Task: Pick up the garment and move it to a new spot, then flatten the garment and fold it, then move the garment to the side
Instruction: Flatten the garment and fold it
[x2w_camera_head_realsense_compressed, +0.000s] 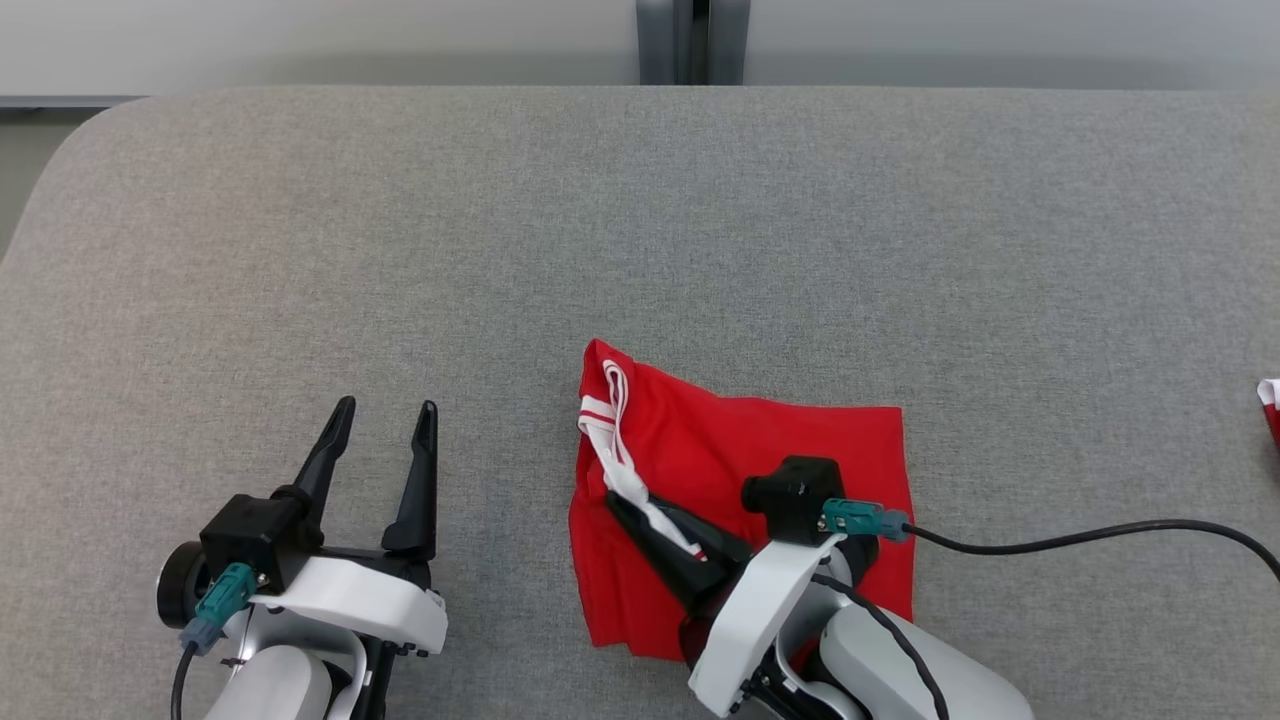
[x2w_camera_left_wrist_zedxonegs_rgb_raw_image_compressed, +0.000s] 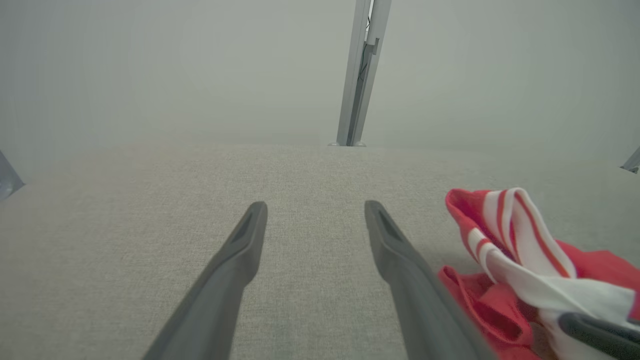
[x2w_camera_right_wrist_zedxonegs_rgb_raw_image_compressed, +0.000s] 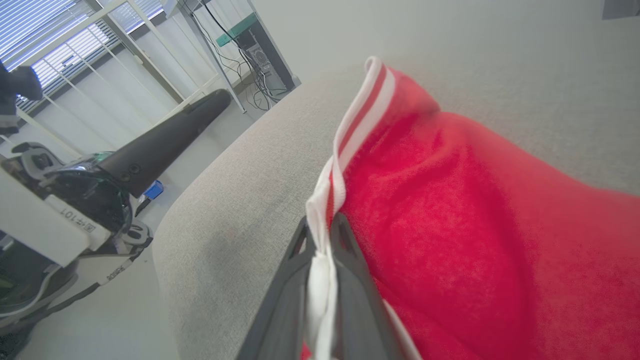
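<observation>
A grey woven pad (x2w_camera_head_realsense_compressed: 700, 200), rounded at its far-left corner, is the work surface. The red knit garment (x2w_camera_head_realsense_compressed: 780, 450) lies rumpled near its front edge, with its white striped band (x2w_camera_head_realsense_compressed: 612, 430) pinched in the right claw (x2w_camera_head_realsense_compressed: 614, 500). The left claw (x2w_camera_head_realsense_compressed: 387, 407), spread wide, hovers well apart over bare pad, and broad open room lies beyond.

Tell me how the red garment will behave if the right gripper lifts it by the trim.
Likely floppy: the red garment lies creased, and its striped trim bends limply in the right gripper. Probably light, thin cloth; it should hang and sway.
</observation>
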